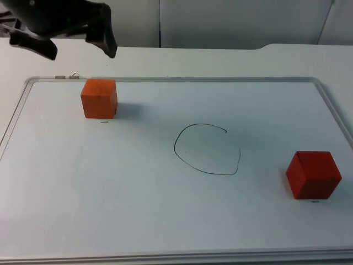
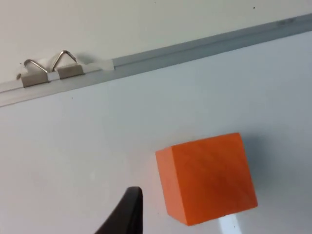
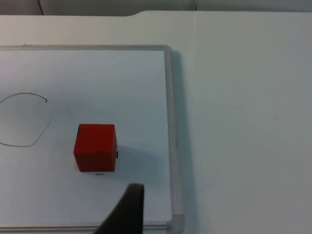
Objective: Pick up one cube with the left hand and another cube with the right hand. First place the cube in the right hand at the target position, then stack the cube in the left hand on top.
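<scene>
Orange cube (image 1: 99,97) sits below left gripper (image 1: 71,41) — metal clips (image 2: 48,68) alongside.

The top view looks down and forward over the whole whiteboard (image 1: 165,221) on the bench. The left wrist view sits close above the orange cube (image 2: 207,183); the right wrist view, farther back, shares the red cube (image 3: 95,147) and drawn circle (image 3: 24,119).

Open whiteboard (image 1: 138,210) around both cubes; clips (image 2: 48,68) near orange cube (image 1: 99,98).
</scene>
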